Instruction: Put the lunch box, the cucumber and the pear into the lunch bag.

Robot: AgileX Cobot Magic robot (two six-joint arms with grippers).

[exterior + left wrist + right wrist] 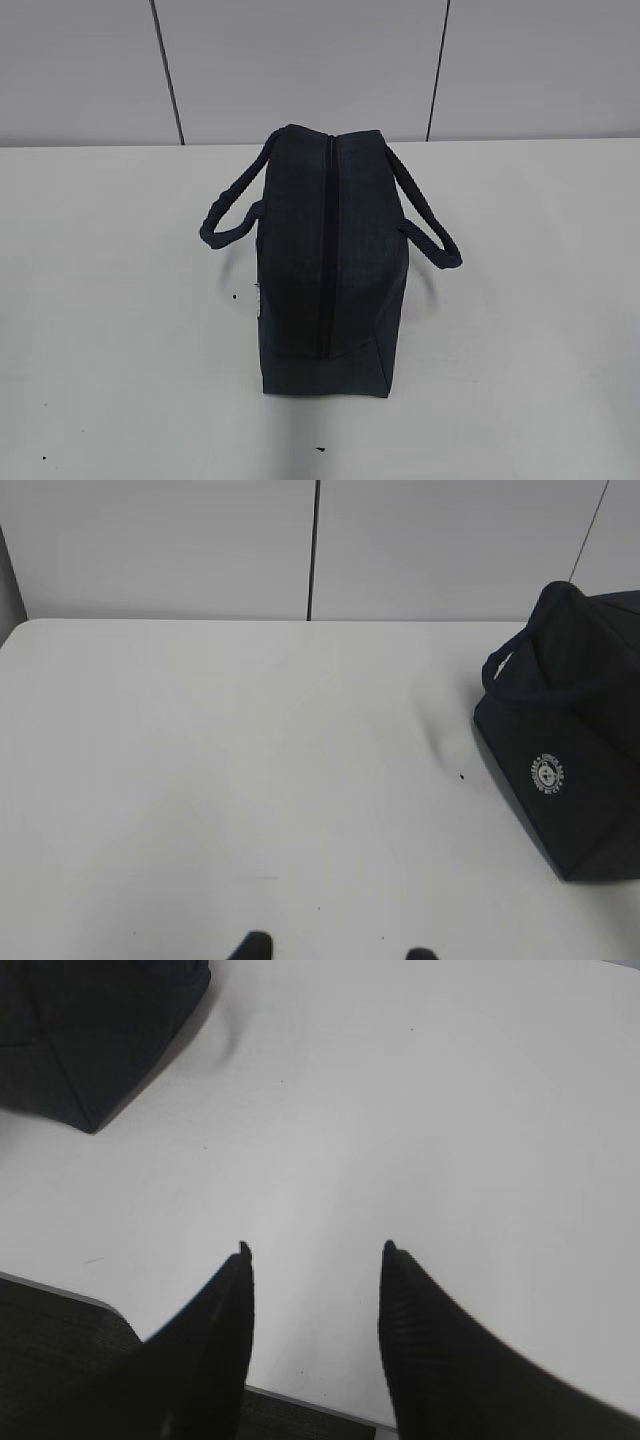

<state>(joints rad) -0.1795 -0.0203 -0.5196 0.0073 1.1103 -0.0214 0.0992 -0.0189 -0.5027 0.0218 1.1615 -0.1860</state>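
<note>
We see the lunch bag upright on the white bench, zipper closed. Both our pincers, left and right, hang spread apart, holding nothing.

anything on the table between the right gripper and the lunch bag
Nothing: in the right wrist view, only bare white table lies between the open right gripper and the lunch bag at upper left.
</note>
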